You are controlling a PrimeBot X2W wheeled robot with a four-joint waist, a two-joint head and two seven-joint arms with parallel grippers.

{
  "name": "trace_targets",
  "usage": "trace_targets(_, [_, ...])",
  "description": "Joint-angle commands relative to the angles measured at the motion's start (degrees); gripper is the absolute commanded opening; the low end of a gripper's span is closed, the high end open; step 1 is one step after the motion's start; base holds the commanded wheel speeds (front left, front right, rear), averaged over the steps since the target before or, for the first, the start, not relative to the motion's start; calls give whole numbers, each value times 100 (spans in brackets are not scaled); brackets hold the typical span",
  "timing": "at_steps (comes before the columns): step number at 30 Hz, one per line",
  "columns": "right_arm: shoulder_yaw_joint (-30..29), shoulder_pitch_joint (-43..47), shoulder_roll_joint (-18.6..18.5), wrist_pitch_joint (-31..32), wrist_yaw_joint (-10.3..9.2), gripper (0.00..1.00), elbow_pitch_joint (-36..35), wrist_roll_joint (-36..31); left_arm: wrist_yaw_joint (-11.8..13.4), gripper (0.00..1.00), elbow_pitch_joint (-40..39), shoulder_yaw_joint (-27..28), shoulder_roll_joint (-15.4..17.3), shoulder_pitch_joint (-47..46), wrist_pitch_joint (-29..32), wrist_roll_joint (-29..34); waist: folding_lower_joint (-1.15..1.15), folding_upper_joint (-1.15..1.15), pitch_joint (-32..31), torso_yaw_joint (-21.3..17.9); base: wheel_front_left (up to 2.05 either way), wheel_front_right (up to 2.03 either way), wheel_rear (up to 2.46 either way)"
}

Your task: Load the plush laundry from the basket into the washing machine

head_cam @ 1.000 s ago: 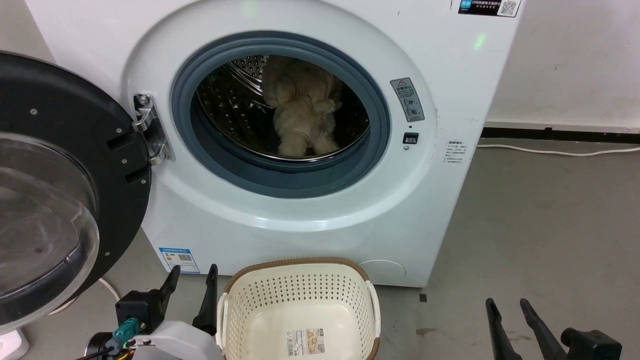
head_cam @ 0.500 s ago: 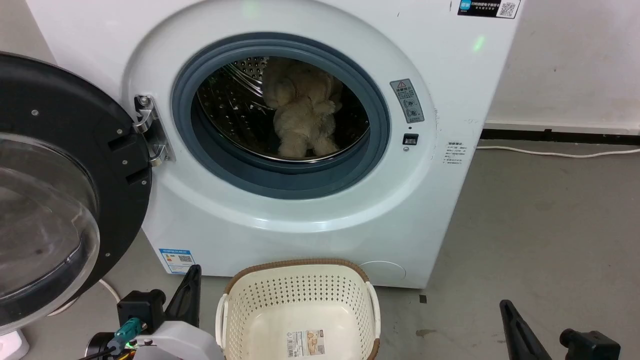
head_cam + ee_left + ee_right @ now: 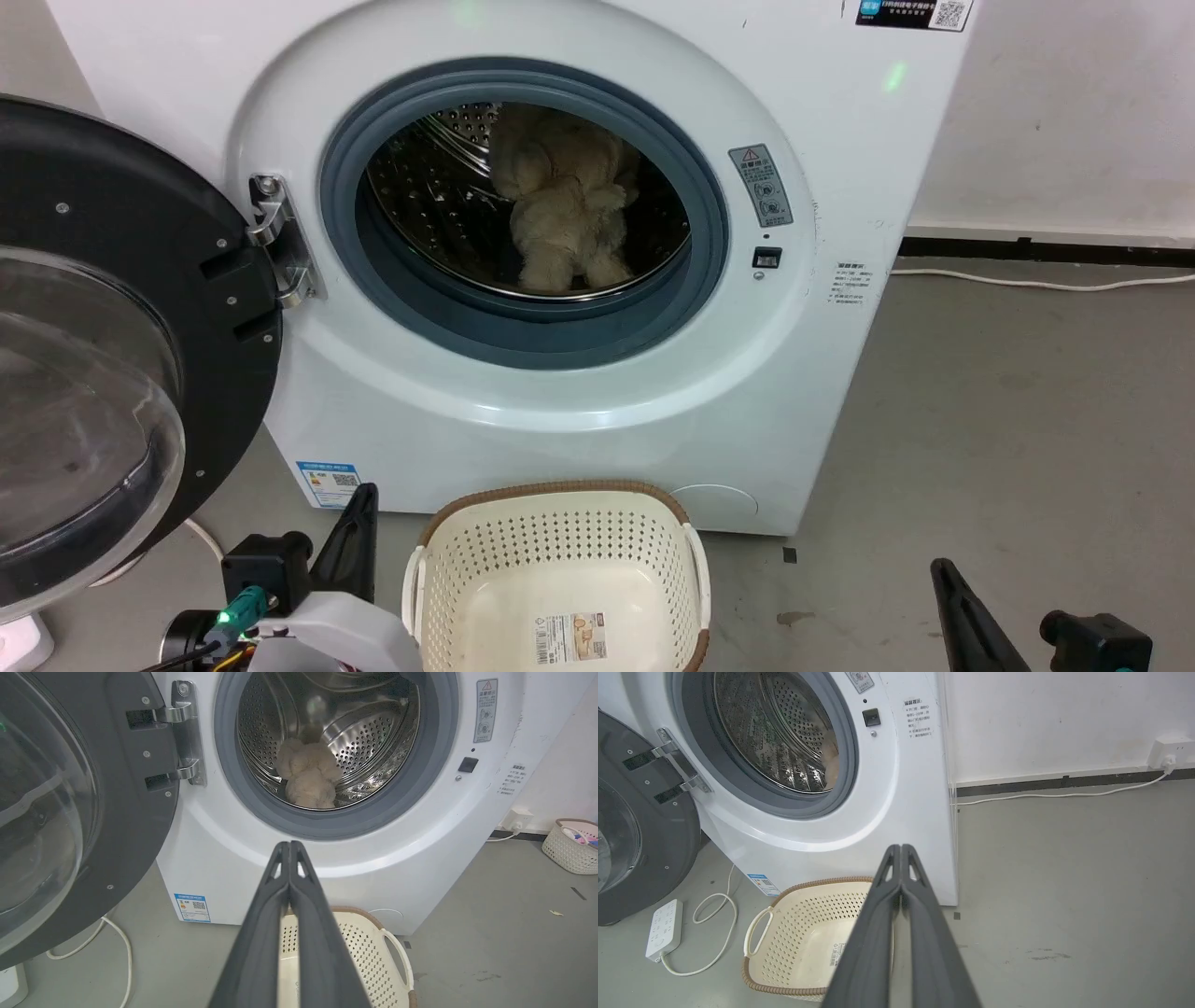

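Left end effector [image 3: 289, 847] has closed, pointing upward

On the grey floor [image 3: 980, 420] stand the washing machine [image 3: 523, 439], basket [image 3: 560, 541] and power strip [image 3: 665, 926].

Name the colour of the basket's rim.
Brown, woven-look rim on the cream basket; clearest in head view.

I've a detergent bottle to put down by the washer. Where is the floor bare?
Bare: the grey floor right of the basket and washing machine, up to the white cable along the wall. Crowded: left of the basket, by the open door, lie a power strip and looped cord.
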Motion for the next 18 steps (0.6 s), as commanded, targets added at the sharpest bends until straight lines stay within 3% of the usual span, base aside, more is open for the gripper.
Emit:
trace_targets(1, [-2,-98,0,26,-1,0,-49,-66,-31,0,-43,58,-52,48,31,95,0,0,3,0,0,0,0])
trace_targets(18, [-1,-202,0,140,-1,0,-149,-285,-150,0,-189,306,-262,100,160,474,0,0,37,1,0,0,0])
